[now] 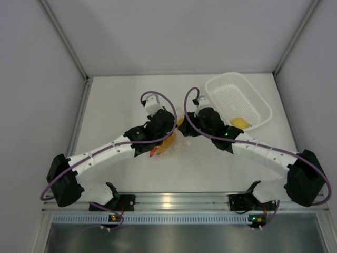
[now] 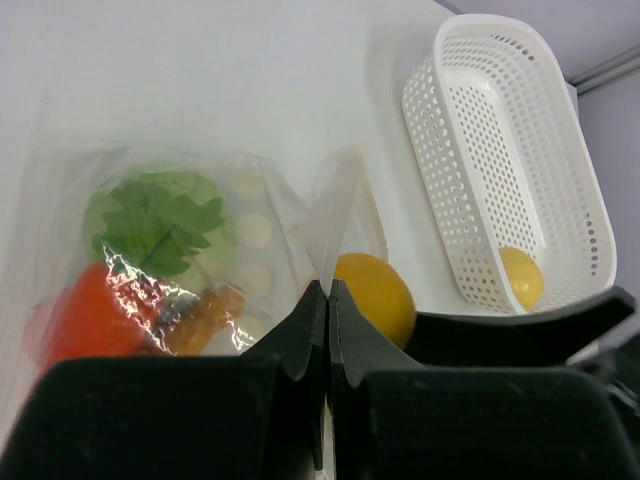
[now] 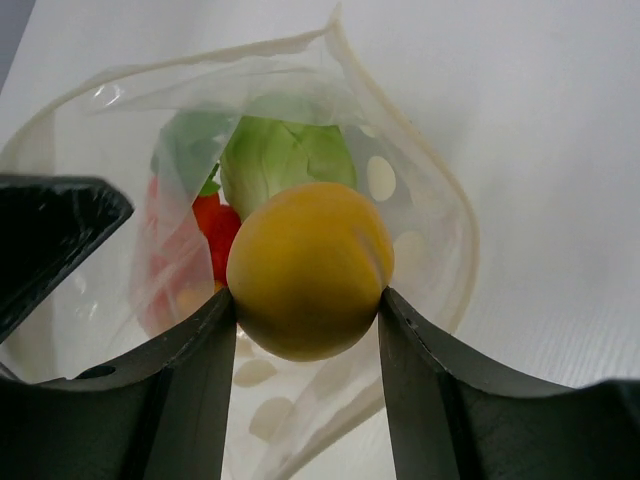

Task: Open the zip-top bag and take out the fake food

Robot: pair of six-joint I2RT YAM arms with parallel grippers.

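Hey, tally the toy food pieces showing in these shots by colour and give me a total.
Yellow: 2, glossy yellow plastic lemon in the white perforated plastic basket, yellow-orange plastic ball in the right gripper
Pale green: 1, pale-green leafy toy vegetable
Red: 1, red plastic piece, green-topped
Orange-brown: 1, small orange-brown lump
Total: 5 showing; the clear dotted zip-top bag may hide more

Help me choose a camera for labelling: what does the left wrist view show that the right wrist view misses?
Only the left wrist view: the white basket with a yellow lemon inside, and the left gripper pinched shut on a flap of the zip-top bag. Only the right wrist view: the right gripper clamping a yellow-orange ball at the bag's open mouth. Both: the bag, that ball, and a red piece and a green piece inside the bag.
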